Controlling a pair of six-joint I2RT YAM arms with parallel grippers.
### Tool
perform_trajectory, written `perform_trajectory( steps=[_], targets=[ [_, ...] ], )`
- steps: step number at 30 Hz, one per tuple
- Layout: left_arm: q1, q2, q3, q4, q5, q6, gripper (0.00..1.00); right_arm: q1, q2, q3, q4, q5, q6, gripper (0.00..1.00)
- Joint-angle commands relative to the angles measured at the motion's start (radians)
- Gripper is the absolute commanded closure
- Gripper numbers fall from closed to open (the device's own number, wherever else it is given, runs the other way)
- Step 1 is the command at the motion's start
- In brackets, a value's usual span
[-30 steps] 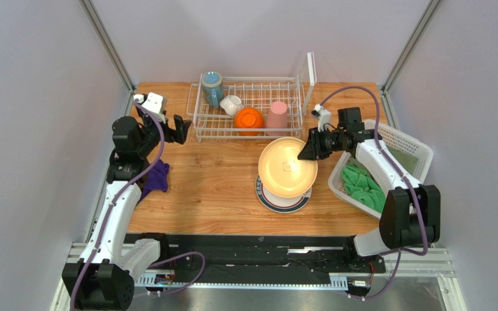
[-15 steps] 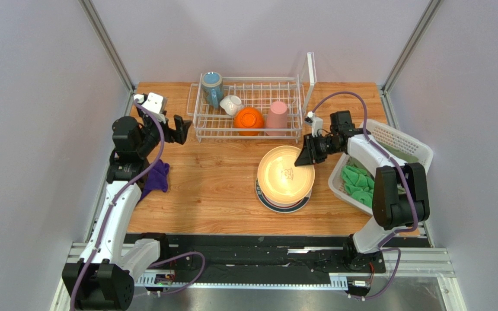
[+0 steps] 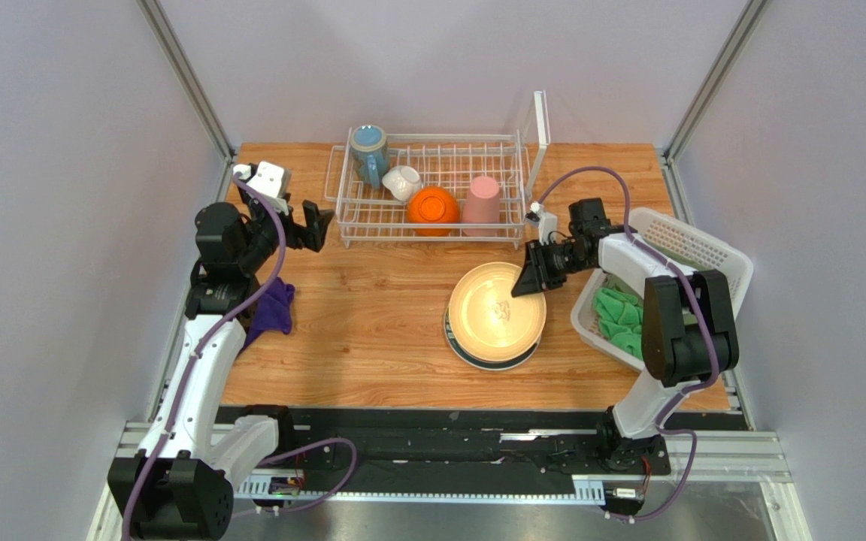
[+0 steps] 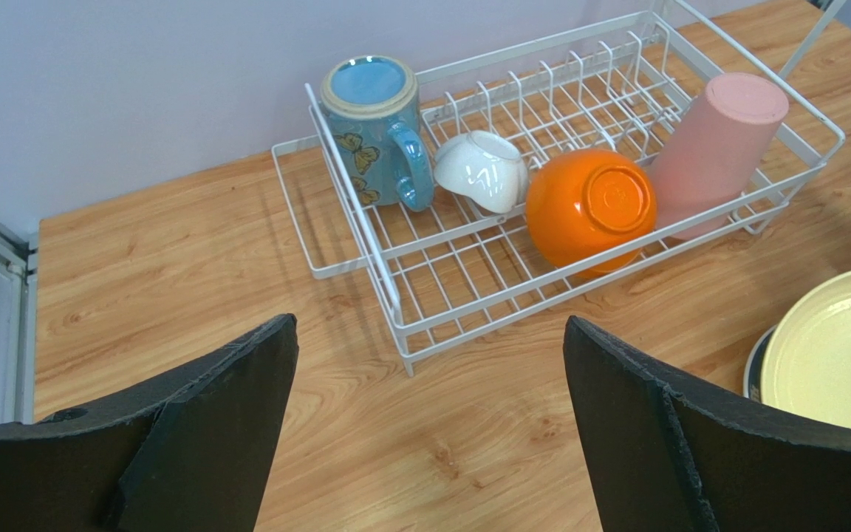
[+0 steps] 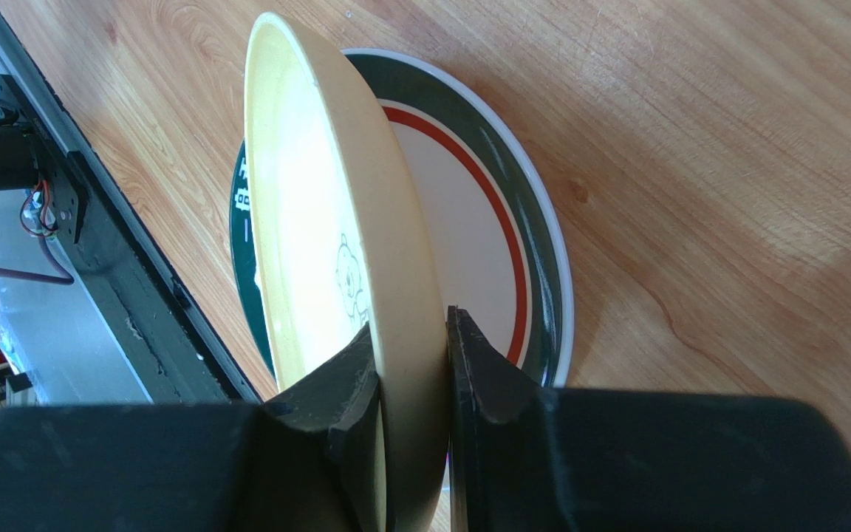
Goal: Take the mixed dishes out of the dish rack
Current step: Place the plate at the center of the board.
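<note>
Since a second ago we have brought the cream-yellow plate (image 5: 319, 222) down; it now leans tilted over the dark-rimmed plate (image 5: 485, 233), which lies flat on the table in front of the dish rack (image 3: 426, 238), toward its right end. Our right gripper (image 5: 410, 355) pinches the yellow plate's rim. Our left gripper (image 4: 428, 333) hangs off the rack's left front corner, jaws spread wide and holding nothing. Inside the rack, left to right, sit the blue mug (image 4: 375, 128), small white bowl (image 4: 483, 170), orange bowl (image 4: 591, 205) tipped on its side, and upturned pink tumbler (image 4: 719, 144).
</note>
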Motion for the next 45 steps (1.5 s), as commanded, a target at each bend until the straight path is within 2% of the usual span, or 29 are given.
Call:
perform_trajectory(
  steps=[1, 3, 10, 16, 27, 45],
  targets=[
    [0.004, -0.009, 0.011, 0.022, 0.02, -0.009, 0.02, -0.003, 0.003, 0.005, 0.011, -0.009, -0.02, 0.84],
    [0.004, -0.008, 0.012, 0.022, 0.022, -0.01, 0.02, -0.003, 0.005, 0.005, 0.01, -0.001, -0.02, 0.79],
    [0.004, -0.009, 0.011, 0.019, 0.023, -0.007, 0.02, -0.003, 0.003, 0.006, 0.007, 0.042, -0.016, 0.5],
    [0.006, -0.008, 0.012, 0.019, 0.028, -0.008, 0.02, -0.003, -0.015, 0.0, 0.013, 0.105, -0.01, 0.37],
    [0.004, -0.012, 0.011, 0.019, 0.034, -0.01, 0.02, -0.001, -0.052, -0.015, 0.034, 0.235, 0.013, 0.37],
    [0.004, -0.011, 0.01, 0.022, 0.037, -0.01, 0.02, 0.034, -0.119, -0.014, 0.036, 0.275, 0.012, 0.37]
  ],
)
